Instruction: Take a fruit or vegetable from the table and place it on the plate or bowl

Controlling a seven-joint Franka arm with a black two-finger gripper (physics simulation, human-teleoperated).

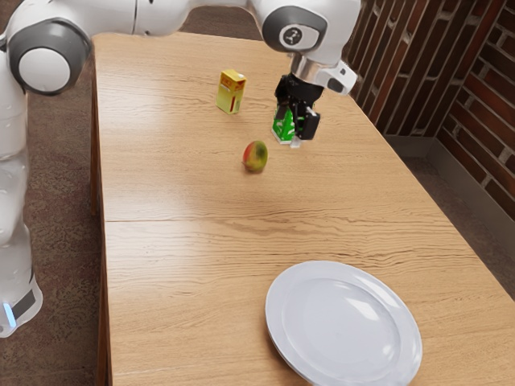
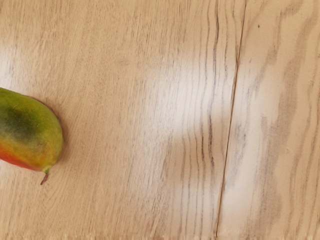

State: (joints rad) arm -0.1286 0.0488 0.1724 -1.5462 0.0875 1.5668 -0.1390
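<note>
Exterior view, left to right: yellow carton [image 1: 231,91] is upright toward the far side of the table [image 1: 177,241]. The mango [image 1: 255,156] lies on the bare wood nearer the camera, untouched. The gripper [image 1: 295,141] hangs low just right of the mango and overlaps a green carton [image 1: 282,125] behind it; can't tell if it's spread or closed. The white plate [image 1: 344,326] sits at the near right edge, well apart from the mango. Wrist view: mango [image 2: 27,132] with its stem end showing, resting on the table [image 2: 175,125].
</note>
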